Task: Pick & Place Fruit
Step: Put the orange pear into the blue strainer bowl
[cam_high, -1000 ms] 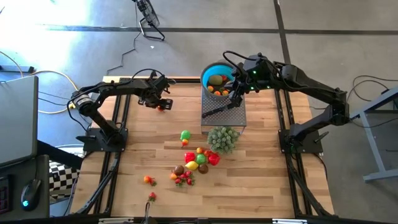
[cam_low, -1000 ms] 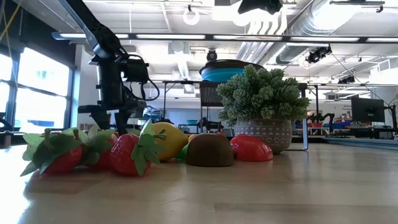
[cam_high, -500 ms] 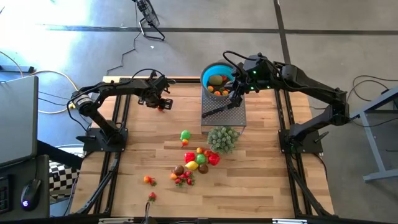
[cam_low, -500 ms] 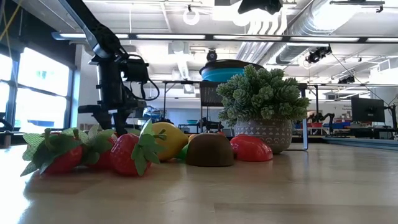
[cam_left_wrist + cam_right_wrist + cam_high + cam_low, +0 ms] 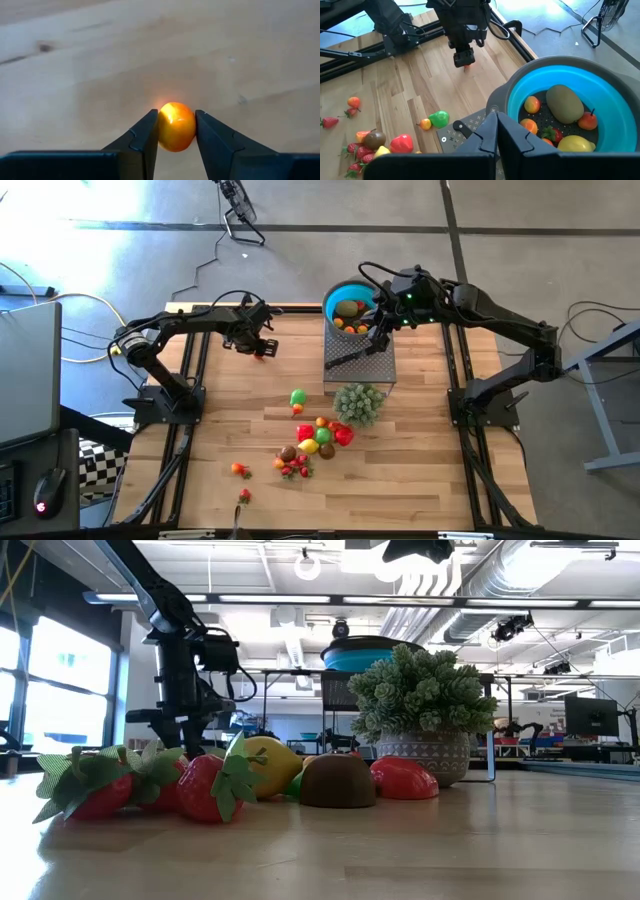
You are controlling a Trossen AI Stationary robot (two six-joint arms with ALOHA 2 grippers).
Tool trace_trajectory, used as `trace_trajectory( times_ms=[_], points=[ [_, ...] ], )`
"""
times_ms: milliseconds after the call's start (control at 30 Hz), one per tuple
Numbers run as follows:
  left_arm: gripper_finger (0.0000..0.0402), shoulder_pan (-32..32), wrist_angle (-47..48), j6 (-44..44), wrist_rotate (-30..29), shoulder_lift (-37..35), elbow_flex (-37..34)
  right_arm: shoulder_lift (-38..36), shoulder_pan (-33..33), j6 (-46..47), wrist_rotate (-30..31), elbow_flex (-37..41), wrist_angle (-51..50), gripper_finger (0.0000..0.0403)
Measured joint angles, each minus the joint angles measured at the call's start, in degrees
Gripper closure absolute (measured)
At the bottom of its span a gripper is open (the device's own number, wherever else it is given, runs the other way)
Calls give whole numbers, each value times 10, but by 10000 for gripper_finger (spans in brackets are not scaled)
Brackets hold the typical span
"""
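The left gripper point(image 5: 176, 131) is down at the far left part of the light wooden slatted table point(image 5: 250, 430), its two dark fingers point(image 5: 145, 137) pressed against either side of a small round orange toy fruit point(image 5: 176, 126), which it grasps right at the table surface; from above the same orange fruit point(image 5: 260, 353) shows as a small spot under the gripper point(image 5: 256, 346). The right gripper point(image 5: 497, 132) hangs over the near rim of the round blue plastic bowl point(image 5: 610, 95), its fingers clenched together with nothing between them. The bowl rests on a grey perforated metal stand point(image 5: 360, 365) and holds several fruits already, among them a brown kiwi-like piece point(image 5: 564, 103), a yellow one point(image 5: 576, 144) and small orange-red ones point(image 5: 532, 104). A pale green bushy plant in a patterned pot point(image 5: 358, 402) stands just in front of the stand. Beside it lies a cluster of loose toy fruits point(image 5: 318, 438), red, yellow, green and brown, with a bright green one point(image 5: 298, 396) apart behind it and a few strawberries point(image 5: 241, 470) scattered nearer the front edge.
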State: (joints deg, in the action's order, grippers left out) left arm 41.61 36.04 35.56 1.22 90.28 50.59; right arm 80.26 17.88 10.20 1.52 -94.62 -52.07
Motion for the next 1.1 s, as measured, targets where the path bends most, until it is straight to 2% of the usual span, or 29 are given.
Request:
trace_trajectory(
  times_ms=[200,433,767,933,1100],
  points=[
    [288,0,2,-8,27,0,5,0,0,0,0,0,0,401],
    [288,0,2,-45,74,-1,57,0,0,0,-2,0,0,401],
    [288,0,9,-132,246,-1,186,0,0,0,-3,0,-18,401],
    [288,0,60,-184,339,-1,265,0,0,-4,-20,0,-19,401],
    [288,0,111,-212,388,-1,350,0,0,-14,-36,0,-19,401]
  ],
)
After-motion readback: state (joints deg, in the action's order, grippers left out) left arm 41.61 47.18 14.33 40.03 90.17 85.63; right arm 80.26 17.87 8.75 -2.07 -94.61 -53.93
